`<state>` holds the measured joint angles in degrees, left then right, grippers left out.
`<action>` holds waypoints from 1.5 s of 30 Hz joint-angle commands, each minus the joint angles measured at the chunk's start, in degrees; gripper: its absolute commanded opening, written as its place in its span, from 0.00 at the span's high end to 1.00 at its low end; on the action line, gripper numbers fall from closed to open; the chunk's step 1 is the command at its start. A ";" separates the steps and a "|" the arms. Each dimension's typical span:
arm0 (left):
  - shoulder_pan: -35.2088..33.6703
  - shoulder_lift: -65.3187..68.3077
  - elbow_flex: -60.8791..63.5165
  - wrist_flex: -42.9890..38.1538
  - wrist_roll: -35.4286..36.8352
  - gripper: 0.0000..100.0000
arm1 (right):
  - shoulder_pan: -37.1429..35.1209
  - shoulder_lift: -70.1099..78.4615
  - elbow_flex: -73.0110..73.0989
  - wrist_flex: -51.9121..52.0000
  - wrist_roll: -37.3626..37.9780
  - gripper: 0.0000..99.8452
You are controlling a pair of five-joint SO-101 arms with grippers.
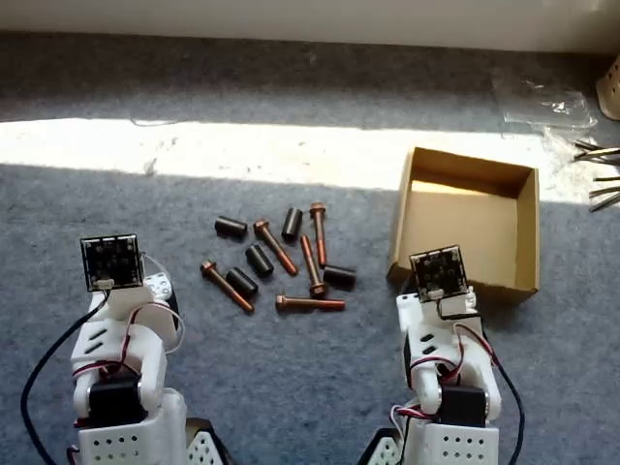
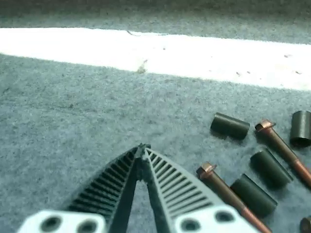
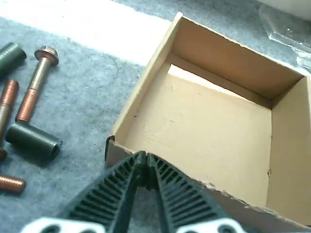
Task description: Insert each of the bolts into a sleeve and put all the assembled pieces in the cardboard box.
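left end effector (image 2: 142, 148) pressed together | right end effector (image 3: 145, 156) pressed together | cardboard box (image 3: 218, 131) ahead

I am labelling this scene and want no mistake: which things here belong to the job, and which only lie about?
Belong to the job:
five copper-coloured metal bolts
five dark cylindrical sleeves
open brown cardboard box, empty

Only lying about:
clear plastic bag beyond the box
thin dark metal pieces at the far right of the high view

My left arm (image 1: 126, 339) and right arm (image 1: 436, 334): white shells, black servos (image 1: 114, 399), red and black cables (image 1: 37, 373), square black camera boards (image 1: 111, 262). My left gripper (image 2: 142, 151) and right gripper (image 3: 144, 158): black ribbed fingers (image 2: 170, 177).
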<state>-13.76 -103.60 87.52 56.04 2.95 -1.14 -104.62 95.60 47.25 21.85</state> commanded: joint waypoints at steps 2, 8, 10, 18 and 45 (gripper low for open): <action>6.73 0.04 -0.57 4.66 -7.91 0.99 | 1.80 0.04 -1.36 4.35 0.70 0.99; 12.09 0.57 1.19 4.84 -10.64 0.99 | 1.80 0.13 -19.65 20.26 7.47 0.99; 12.00 0.57 1.10 4.84 -10.64 0.99 | 1.98 0.22 -25.01 23.96 8.00 0.99; 11.91 0.66 -1.54 9.76 -10.64 0.99 | 1.98 18.95 -38.37 26.77 8.53 0.88; 12.18 38.37 -29.76 11.96 -17.58 0.99 | -17.80 88.04 -73.98 28.97 8.44 0.87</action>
<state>-3.12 -81.98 66.95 68.88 -14.64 -15.21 -20.31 28.53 73.89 29.76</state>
